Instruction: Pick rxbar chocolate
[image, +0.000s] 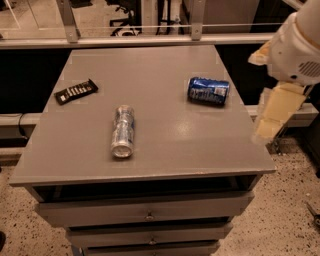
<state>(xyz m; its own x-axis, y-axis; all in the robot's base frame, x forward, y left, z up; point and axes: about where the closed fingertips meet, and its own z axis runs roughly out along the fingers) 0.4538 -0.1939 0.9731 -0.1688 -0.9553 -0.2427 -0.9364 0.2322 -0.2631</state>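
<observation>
The rxbar chocolate (76, 92) is a flat black bar with a row of pale lettering. It lies at the left of the grey table top (165, 135), near the left edge. My gripper (274, 116) is a cream-coloured part hanging below the white arm (297, 47). It is off the table's right edge, far from the bar and to the right of the blue can. It holds nothing that I can see.
A silver can (122, 131) lies on its side in the middle of the table. A blue can (208, 91) lies on its side at the right. Drawers (145, 212) sit below the front edge. A rail (150, 41) runs behind the table.
</observation>
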